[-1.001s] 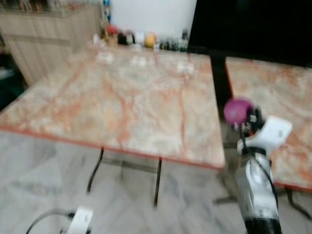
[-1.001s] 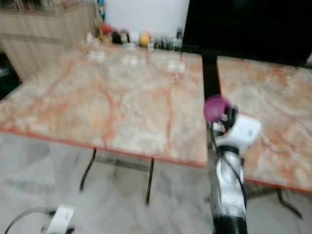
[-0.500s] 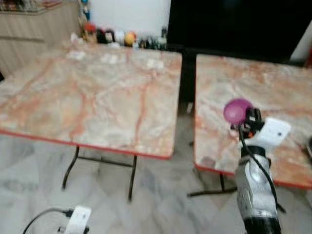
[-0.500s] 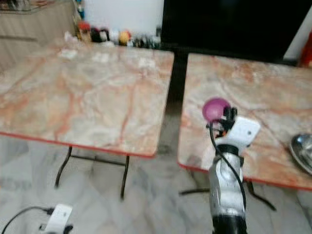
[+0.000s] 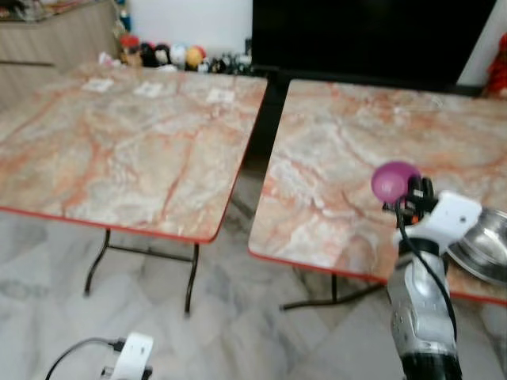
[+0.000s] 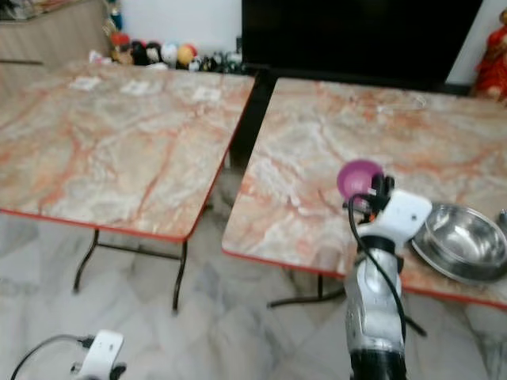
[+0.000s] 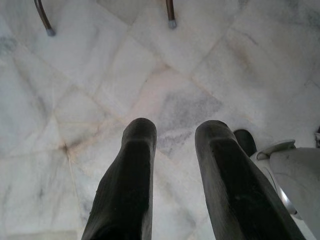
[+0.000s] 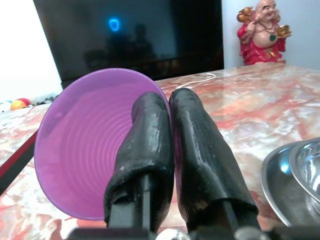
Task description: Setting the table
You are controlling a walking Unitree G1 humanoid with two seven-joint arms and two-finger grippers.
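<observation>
My right gripper [image 8: 167, 107] is shut on the rim of a purple plastic cup [image 8: 85, 145], one finger inside it and one outside. In the eye views the purple cup [image 5: 394, 181] is held up in front of me, over the near part of the right-hand marble table [image 6: 317, 142]. A stainless steel bowl [image 6: 461, 240] on a steel plate sits on that table just right of the cup. My left gripper [image 7: 175, 132] hangs low over the floor, fingers open with nothing between them.
A second marble table [image 5: 119, 142] stands to the left, with a dark gap between the two. Small round toys and figures [image 5: 170, 55] line its far edge. A black screen [image 6: 356, 36] fills the back wall. A red figurine [image 8: 261, 32] stands at the right table's far corner.
The camera has swung to the right, bringing the right-hand table and the steel bowl into view. The cup stays held in my right gripper.
</observation>
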